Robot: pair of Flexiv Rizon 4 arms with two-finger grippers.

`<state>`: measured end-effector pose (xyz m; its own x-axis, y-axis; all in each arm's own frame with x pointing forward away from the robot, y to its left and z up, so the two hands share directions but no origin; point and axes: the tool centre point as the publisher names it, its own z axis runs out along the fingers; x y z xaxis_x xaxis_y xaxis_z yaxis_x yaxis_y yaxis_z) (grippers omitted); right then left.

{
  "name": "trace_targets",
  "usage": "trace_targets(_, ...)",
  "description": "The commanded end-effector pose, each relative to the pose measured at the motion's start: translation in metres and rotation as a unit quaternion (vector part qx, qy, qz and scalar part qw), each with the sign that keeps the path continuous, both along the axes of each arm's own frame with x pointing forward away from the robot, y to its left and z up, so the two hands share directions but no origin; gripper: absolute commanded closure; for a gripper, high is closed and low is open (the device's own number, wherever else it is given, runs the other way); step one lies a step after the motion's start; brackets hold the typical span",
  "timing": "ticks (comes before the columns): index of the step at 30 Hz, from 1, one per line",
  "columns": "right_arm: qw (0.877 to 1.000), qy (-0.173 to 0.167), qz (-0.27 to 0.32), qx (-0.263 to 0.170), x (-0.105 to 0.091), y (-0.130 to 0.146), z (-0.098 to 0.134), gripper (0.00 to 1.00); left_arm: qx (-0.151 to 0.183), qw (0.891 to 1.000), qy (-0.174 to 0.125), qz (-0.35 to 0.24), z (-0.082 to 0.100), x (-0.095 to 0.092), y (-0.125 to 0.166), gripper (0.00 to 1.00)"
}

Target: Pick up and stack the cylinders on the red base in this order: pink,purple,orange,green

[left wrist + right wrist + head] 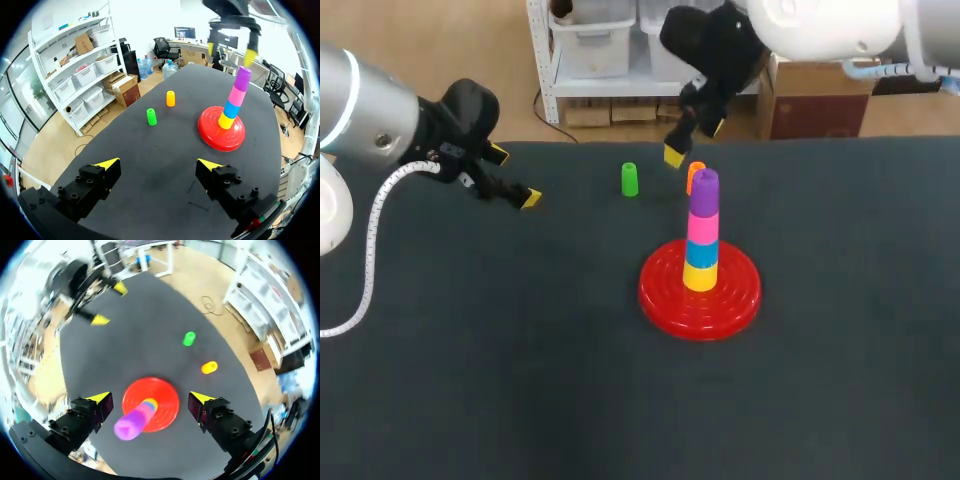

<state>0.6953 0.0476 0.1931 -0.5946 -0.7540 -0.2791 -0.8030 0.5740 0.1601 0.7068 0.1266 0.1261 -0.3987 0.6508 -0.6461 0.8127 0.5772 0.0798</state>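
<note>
My right gripper point(695, 141) hangs open & empty over the purple cylinder point(705, 190) topping the red base point(665, 290) stack, prob. since the orange cylinder point(694, 176) on the table nearby goes next, then the green cylinder point(630, 179); left gripper point(514, 176) open, parked well clear.

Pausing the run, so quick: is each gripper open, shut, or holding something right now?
Left gripper: open, holding nothing.
Right gripper: open, holding nothing, over the purple cylinder.

Bright, even room light falls on the dark table point(520, 380), leaving only faint, soft shadows.
</note>
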Motion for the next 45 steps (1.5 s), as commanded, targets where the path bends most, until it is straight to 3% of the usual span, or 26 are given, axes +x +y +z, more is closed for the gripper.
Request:
trace_targets(1,1.0,0.0,-0.026,-0.015,0.031,0.005,-0.013,0.0,0.0,1.0,0.0,0.0,0.0,0.0,0.0,0.0)
trace_targets(12,0.994,-0.001,-0.076,-0.074,0.105,-0.024,-0.074,0.0,0.0,1.0,0.0,0.0,0.0,0.0,0.0,0.0)
trace_targets(20,0.987,0.032,-0.117,-0.104,0.142,-0.048,-0.121,0.0,0.0,1.0,0.0,0.0,0.0,0.0,0.0,0.0)
trace_targets(24,0.985,0.038,-0.114,-0.123,0.155,-0.049,-0.134,0.0,0.0,1.0,0.0,0.0,0.0,0.0,0.0,0.0)
trace_targets(28,0.985,0.043,-0.103,-0.132,0.16,-0.048,-0.143,0.0,0.0,1.0,0.0,0.0,0.0,0.0,0.0,0.0)
trace_targets(41,0.986,0.052,-0.065,-0.147,0.149,-0.038,-0.162,0.0,0.0,1.0,0.0,0.0,0.0,0.0,0.0,0.0)
trace_targets(42,0.986,0.053,-0.064,-0.147,0.148,-0.039,-0.163,0.01,0.0,1.0,0.0,0.0,0.0,0.0,0.0,0.0)
trace_targets(45,0.985,0.055,-0.062,-0.15,0.146,-0.04,-0.166,0.16,0.0,1.0,0.0,0.0,0.0,0.0,0.0,0.0)
